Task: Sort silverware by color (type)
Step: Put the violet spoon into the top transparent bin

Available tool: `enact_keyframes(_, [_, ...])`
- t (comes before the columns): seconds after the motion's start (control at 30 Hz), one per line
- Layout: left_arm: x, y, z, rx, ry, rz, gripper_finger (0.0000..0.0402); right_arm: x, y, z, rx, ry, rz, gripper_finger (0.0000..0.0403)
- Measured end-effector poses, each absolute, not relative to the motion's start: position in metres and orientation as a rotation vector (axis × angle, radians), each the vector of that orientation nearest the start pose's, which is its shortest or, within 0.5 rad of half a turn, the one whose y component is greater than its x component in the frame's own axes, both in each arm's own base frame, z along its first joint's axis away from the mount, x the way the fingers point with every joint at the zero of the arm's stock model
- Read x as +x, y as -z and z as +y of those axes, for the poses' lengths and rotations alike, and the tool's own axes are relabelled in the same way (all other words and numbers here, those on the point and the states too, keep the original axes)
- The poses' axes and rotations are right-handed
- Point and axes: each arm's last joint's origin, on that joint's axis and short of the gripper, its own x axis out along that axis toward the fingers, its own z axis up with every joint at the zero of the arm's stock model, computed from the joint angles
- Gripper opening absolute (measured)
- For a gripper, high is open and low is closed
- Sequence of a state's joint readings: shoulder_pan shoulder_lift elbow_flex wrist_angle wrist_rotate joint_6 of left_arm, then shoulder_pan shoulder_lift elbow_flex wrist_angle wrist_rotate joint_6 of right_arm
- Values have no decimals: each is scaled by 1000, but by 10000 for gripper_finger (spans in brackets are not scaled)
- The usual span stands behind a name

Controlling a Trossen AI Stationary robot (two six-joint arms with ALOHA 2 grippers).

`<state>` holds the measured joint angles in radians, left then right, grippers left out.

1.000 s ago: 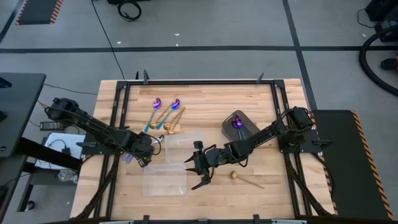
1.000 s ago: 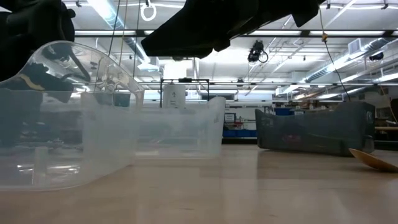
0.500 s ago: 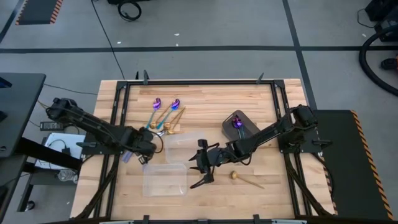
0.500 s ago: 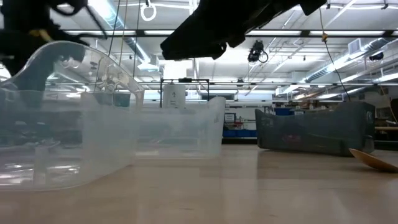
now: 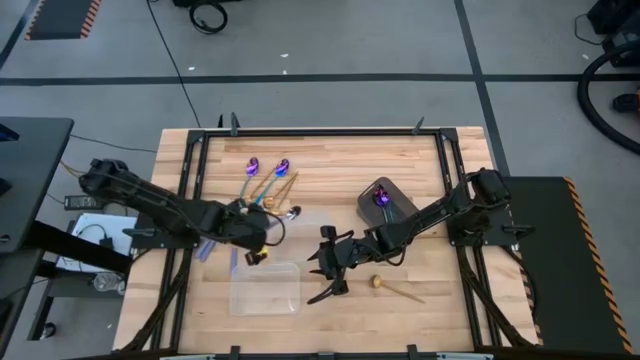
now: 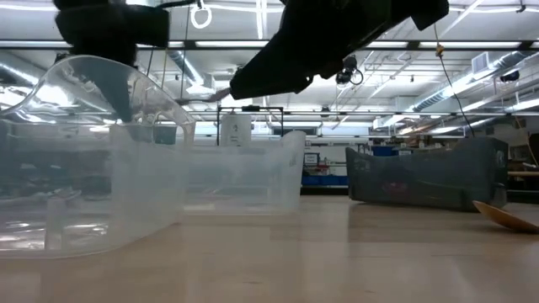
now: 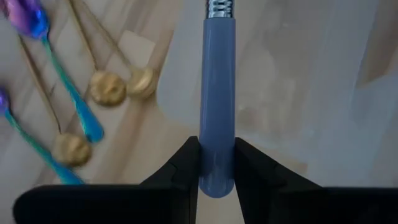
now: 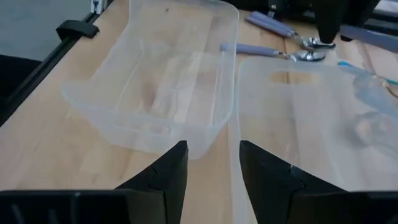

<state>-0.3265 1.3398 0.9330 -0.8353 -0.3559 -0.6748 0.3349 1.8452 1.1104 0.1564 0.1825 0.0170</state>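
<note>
Tabletop (image 5: pixel 330 160): pale wood. Spoons at 11 o'clock: iridescent purple-blue (image 5: pixel 250 168) and gold (image 7: pixel 102 87). Held utensil (image 7: pixel 217 112): lavender-blue handle. Trays (image 8: pixel 168 81): clear plastic. Tray at 2 o'clock (image 5: pixel 392 203): dark grey.

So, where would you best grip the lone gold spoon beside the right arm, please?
Probably mid-handle, from straight above, fingers closing across it: the gold spoon lies flat on bare wood, its slim handle pointing away from the right gripper.

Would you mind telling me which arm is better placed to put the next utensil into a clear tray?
Left. Its claw is shut on the blue-handled utensil above a clear tray; the right claw is open and holds nothing.
</note>
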Motion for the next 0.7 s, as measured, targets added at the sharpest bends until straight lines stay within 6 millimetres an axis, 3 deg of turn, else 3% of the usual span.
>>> enact_keyframes(0.33, [284, -223, -73, 85, -334, 1253, 80, 361, -191, 138, -32, -105, 610, 155])
enact_keyframes(0.7, [297, -216, -71, 386, -192, 1333, 80, 345, -187, 158, -34, 51, 641, 155])
